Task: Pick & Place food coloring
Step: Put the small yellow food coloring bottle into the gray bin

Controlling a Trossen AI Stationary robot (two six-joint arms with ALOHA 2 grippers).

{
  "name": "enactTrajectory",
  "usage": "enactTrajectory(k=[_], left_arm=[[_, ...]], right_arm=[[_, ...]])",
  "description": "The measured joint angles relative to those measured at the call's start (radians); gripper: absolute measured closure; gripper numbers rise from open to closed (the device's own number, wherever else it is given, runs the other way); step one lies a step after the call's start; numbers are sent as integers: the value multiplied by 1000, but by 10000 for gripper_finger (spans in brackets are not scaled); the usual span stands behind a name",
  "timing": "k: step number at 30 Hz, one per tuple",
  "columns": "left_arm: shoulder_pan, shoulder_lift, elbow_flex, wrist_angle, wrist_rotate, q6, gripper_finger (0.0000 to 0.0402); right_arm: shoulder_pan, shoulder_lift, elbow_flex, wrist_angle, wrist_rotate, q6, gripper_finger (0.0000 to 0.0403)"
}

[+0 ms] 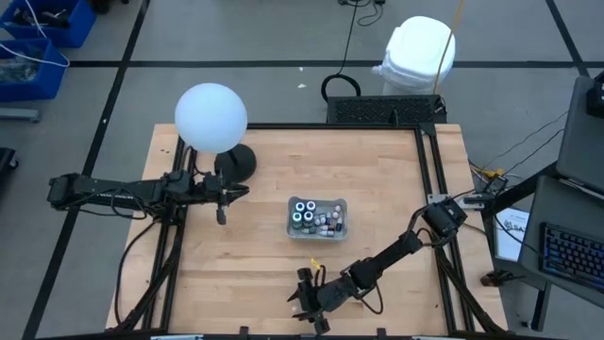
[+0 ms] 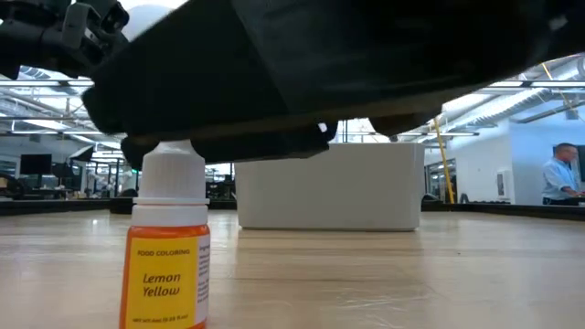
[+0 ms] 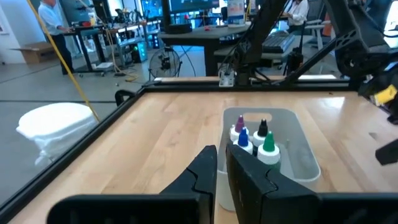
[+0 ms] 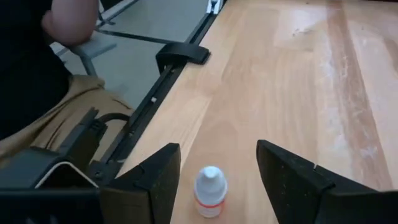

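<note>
Wooden table (image 1: 245, 250), near edge: yellow bottle (image 4: 210, 191) upright, long axis vertical, centred between wide-spread fingers of right claw (image 4: 217, 180), seemingly untouched. Left claw (image 3: 222, 177) narrow, far off beside tray (image 1: 317, 217).

In the low view a dark mass of arm fills the upper half, hiding the top edge of the grey tray (image 2: 329, 187) and touching the picture's edge, and the yellow bottle (image 2: 169, 242) is cut off at the bottom (its label's lowest line is too small to read). From above, the bottles in the tray (image 1: 317, 217) are tiny but can be roughly counted. In the left wrist view, the left gripper (image 3: 221, 171) covers the tray's near end.
</note>
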Motion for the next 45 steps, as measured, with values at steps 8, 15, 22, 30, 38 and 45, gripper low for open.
enactTrajectory(k=[8, 15, 22, 30, 38, 45], left_arm=[[0, 0, 0, -25, 0, -11, 357], [0, 0, 0, -25, 1, -36, 357], [0, 0, 0, -29, 2, -55, 357], [0, 0, 0, -36, 3, -58, 357], [0, 0, 0, -35, 3, -54, 357], [0, 0, 0, -31, 3, -35, 357]], right_arm=[[19, 0, 0, 15, 25, 5, 225], [18, 0, 0, -17, 22, 35, 239], [18, 0, 0, -53, 16, 69, 240], [17, 0, 0, -54, -6, 80, 253], [6, 0, 0, -46, -7, 76, 266], [-1, 0, 0, -47, -7, 62, 274]])
